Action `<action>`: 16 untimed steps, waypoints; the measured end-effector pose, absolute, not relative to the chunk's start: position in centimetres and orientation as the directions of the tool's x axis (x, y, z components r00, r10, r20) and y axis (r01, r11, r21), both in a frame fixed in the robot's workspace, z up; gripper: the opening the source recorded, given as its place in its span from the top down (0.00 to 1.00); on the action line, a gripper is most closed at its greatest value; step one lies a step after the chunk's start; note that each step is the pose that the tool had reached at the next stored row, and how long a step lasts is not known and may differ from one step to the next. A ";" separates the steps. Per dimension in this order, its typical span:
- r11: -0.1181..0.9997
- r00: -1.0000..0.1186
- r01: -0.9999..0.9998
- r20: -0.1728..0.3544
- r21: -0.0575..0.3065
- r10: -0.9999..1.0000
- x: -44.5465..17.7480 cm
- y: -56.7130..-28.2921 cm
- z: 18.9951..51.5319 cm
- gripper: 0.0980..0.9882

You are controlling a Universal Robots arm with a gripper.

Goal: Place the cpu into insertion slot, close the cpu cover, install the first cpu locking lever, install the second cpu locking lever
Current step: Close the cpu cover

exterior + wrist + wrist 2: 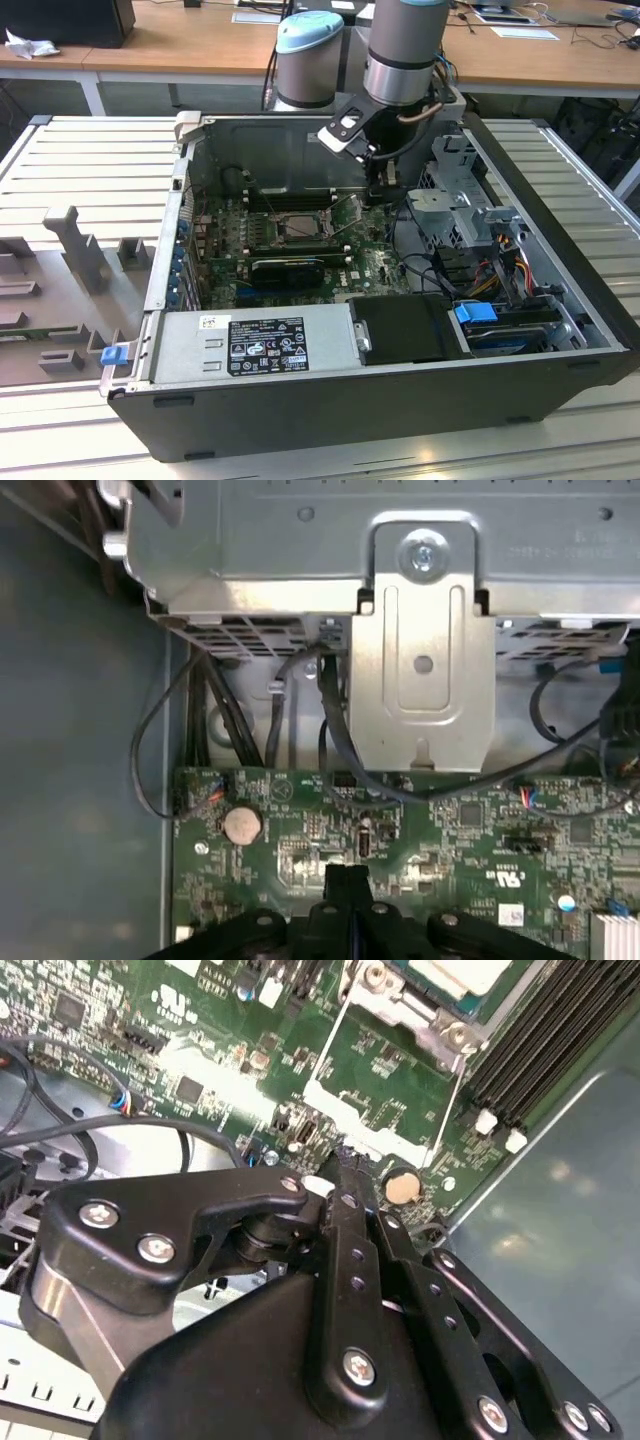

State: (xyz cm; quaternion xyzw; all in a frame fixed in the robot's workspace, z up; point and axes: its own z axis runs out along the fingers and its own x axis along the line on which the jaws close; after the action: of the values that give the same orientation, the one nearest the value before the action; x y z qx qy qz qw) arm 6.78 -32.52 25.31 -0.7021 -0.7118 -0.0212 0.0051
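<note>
Grip: the hand (343, 1160) is narrow, its 2 black fingers pressed together with nothing visible between them.
Hand's place: in both wrist views the tip (347, 876) hangs just above the green board, near the coin battery (241, 825). In the exterior view the hand (384, 178) is down inside the computer case (400, 400), and its tip is hard to pick out against dark cables.
Slot: the insertion slot (296, 226) lies on the board, apart from the hand, toward the exterior view's left of it.
Chip: in the second wrist view the cpu (458, 972) shows as a pale plate inside the silver frame, cut off by the picture's edge.
Cover: the cpu cover (405, 1005) seems to stand tilted up beside the chip.
Levers: 2 thin wire rods (447, 1110) run from the frame across the board. I cannot tell whether they are latched.
Table: the case rests on a slatted table (60, 160).
</note>
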 end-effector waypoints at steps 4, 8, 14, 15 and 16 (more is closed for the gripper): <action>0.013 -0.014 1.000 0.037 0.023 0.999 7.0 -32.4 24.7 0.99; 0.014 -0.014 1.000 0.037 0.016 0.999 7.0 -32.5 24.4 0.99; 0.014 -0.014 1.000 0.038 0.003 0.999 6.1 -32.5 24.4 0.99; 0.014 -0.014 1.000 0.038 0.003 0.999 6.0 -32.5 24.4 0.99; 0.014 -0.014 1.000 0.038 0.003 0.999 5.9 -32.5 24.4 0.99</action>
State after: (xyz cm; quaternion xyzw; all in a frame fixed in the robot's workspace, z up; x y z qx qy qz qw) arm 5.92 -32.45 24.37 -0.7019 -0.7120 -0.0142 0.0125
